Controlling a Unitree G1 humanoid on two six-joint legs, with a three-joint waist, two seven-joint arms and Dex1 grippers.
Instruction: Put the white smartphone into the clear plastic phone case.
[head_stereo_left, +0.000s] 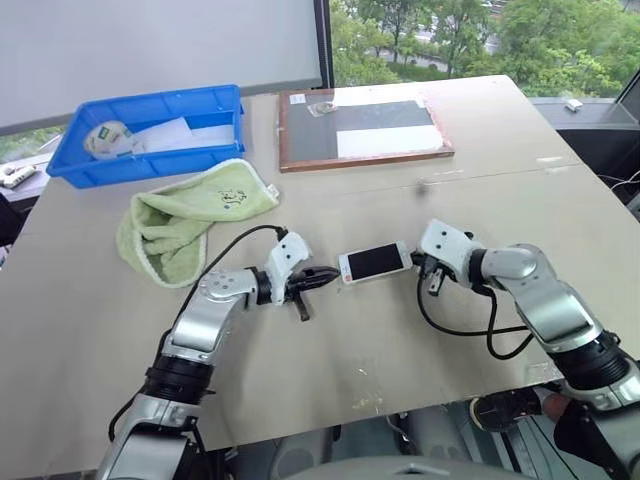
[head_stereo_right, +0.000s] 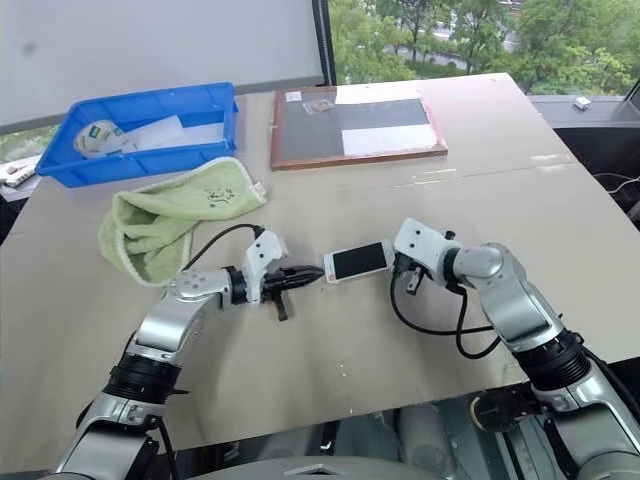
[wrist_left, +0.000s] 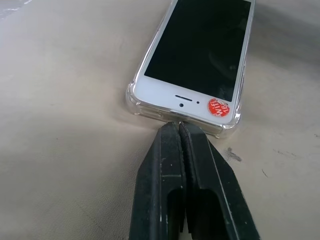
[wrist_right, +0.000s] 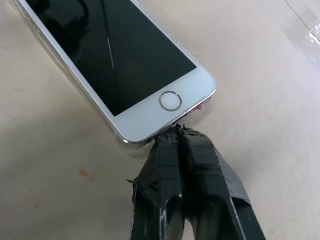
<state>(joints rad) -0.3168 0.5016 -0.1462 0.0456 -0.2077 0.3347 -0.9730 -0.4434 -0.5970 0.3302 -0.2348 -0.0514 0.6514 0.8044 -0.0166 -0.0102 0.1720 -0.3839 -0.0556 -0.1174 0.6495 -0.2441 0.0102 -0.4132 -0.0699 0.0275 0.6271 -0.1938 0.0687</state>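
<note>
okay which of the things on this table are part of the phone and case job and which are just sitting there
Part of the job: white smartphone, clear plastic phone case around it, left gripper and right gripper, each shut at one end of the phone.

Just lying about: green towel, blue bin, wood-framed board.

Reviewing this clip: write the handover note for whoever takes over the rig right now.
Left gripper: shut, tips at the earpiece end of the white smartphone.
Right gripper: shut, tips at the home-button end.
Phone lies screen up on the table, between the two grippers.
Clear plastic phone case: rim wraps the earpiece end; at the home-button end the fit is harder to judge.
Done: phone looks at least partly seated.
Left: confirm the home-button end is seated, then back both grippers away.
</note>
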